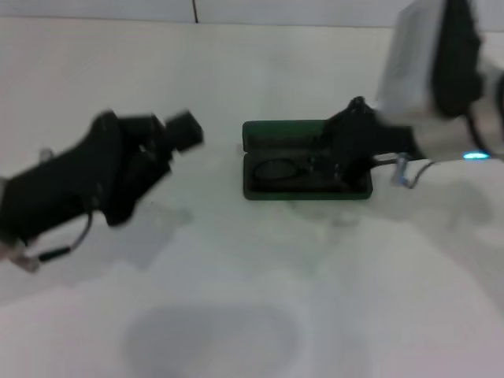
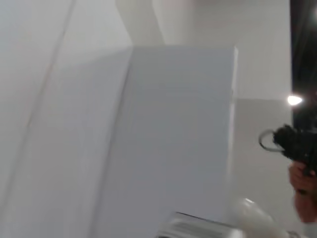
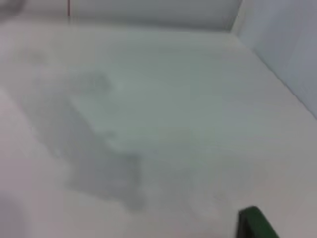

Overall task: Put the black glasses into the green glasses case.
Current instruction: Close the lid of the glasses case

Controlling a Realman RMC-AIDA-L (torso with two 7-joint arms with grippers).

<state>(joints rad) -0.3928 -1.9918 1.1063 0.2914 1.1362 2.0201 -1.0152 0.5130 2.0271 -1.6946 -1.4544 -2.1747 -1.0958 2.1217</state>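
White tabletop (image 1: 260,299) carries a dark green hard clamshell glasses case (image 1: 272,161) lying open toward its far edge, thin black-framed glasses (image 1: 282,170) blurrily visible inside, the right gripper (image 1: 346,150) covering its right end, finger state indiscernible, while the left gripper (image 1: 169,138) hovers near the left edge, fingers likewise unclear.

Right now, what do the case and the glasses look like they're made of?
The case looks like a rigid shell, likely plastic or leatherette, dark green and matte: the lid stands open unaided. The glasses have thin black frames, metal or plastic; too fine to tell.
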